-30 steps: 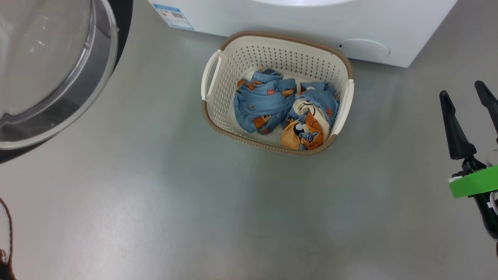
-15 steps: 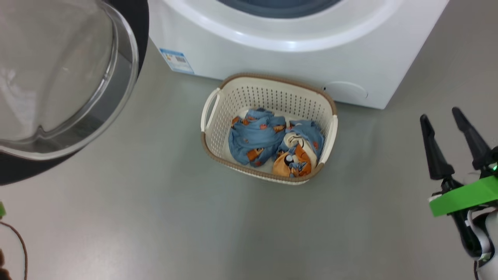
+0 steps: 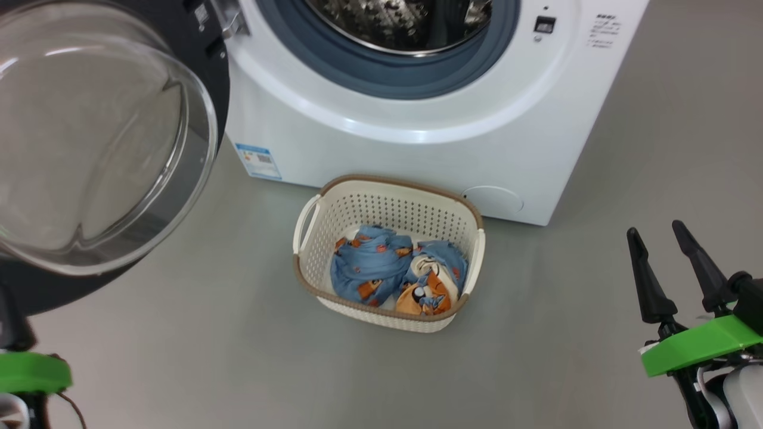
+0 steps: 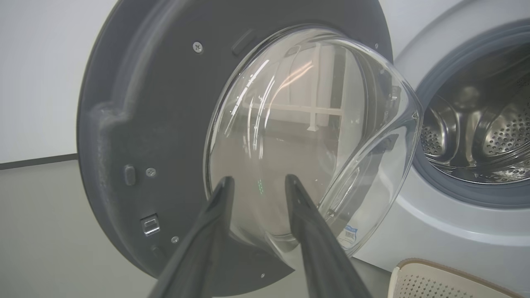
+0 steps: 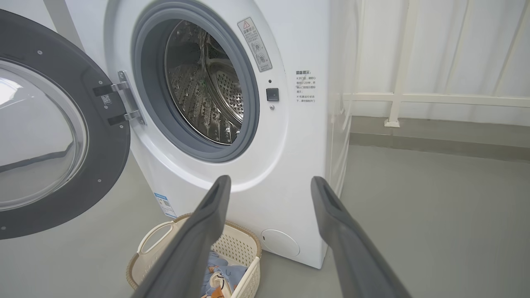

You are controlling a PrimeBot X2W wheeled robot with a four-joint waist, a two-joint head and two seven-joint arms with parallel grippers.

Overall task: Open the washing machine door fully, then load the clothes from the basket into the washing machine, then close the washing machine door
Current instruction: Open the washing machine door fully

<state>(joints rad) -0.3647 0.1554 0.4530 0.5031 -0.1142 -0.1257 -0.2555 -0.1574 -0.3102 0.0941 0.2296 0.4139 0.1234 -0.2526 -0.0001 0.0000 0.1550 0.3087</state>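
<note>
The white washing machine point(image 3: 417, 149) stands at the top of the head view, its steel drum point(image 3: 405, 18) exposed. Its door point(image 3: 101, 143) hangs swung out to the left, glass bowl towards me. On the floor in front sits the cream basket point(image 3: 393, 214), holding the light-blue clothes point(image 3: 381, 274). My right gripper point(image 3: 656, 231) hovers open and empty to the right of the basket; in its wrist view the right gripper point(image 5: 270, 180) points at the machine point(image 5: 298, 145) above the basket point(image 5: 238, 244). My left gripper point(image 4: 257, 180) is open, close before the door's glass point(image 4: 306, 124).
Grey floor point(image 3: 208, 333) surrounds the basket. A blue label sticker point(image 3: 258, 161) and a round cover point(image 3: 493, 199) mark the machine's lower front. The door hinge point(image 5: 124, 103) is on the opening's left. A white railing point(image 5: 397, 99) and curtain stand behind the machine's right.
The head camera has tilted up, bringing the drum opening and the hinge into view. Basket and clothes lie as before. My right gripper stays open.
</note>
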